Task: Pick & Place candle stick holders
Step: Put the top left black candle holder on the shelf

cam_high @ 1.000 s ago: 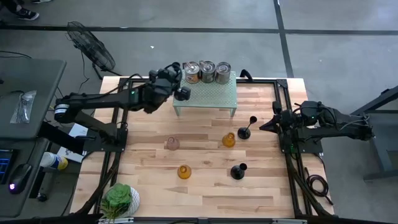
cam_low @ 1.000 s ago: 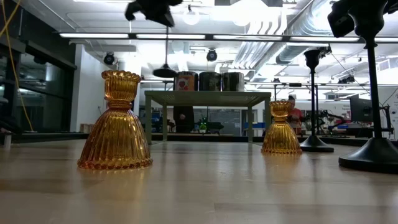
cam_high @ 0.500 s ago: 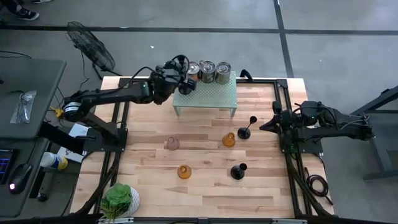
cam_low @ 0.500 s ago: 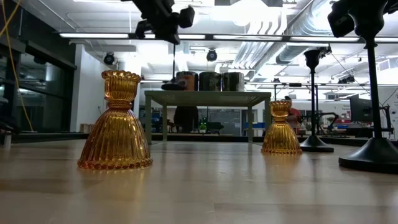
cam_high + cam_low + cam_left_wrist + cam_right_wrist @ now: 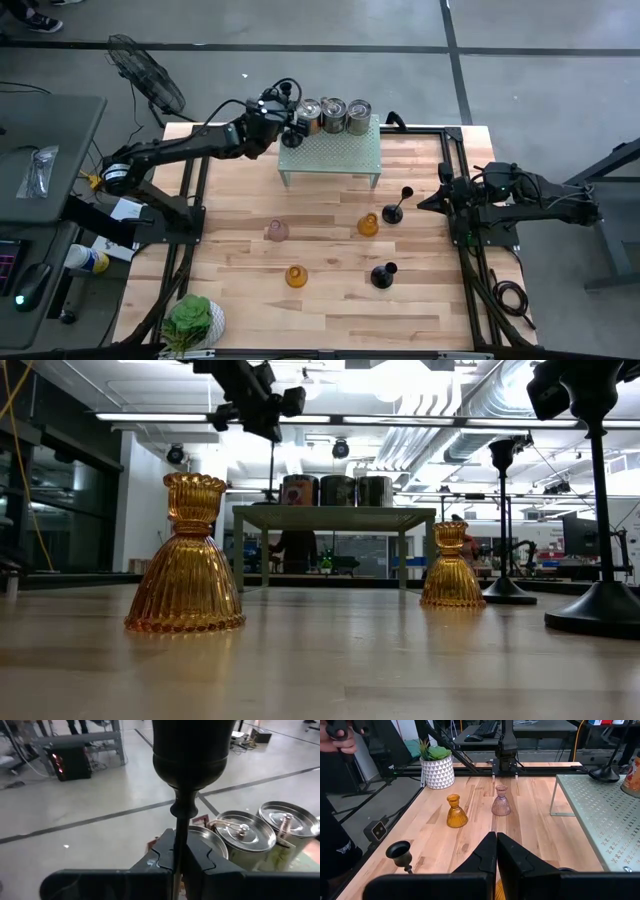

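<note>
two dark, near-black arms built of slim jointed links. the left arm [image 5: 170,155], in the upper left of the high view, carries a pale band near its base and thin black cables looping over its wrist. the right arm [image 5: 530,192], at the right edge, is chunkier and matte black.

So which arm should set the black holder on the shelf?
Left. Its gripper already clamps the black holder by the stem, over the shelf beside the tins; the right gripper waits shut at the table edge.
</note>
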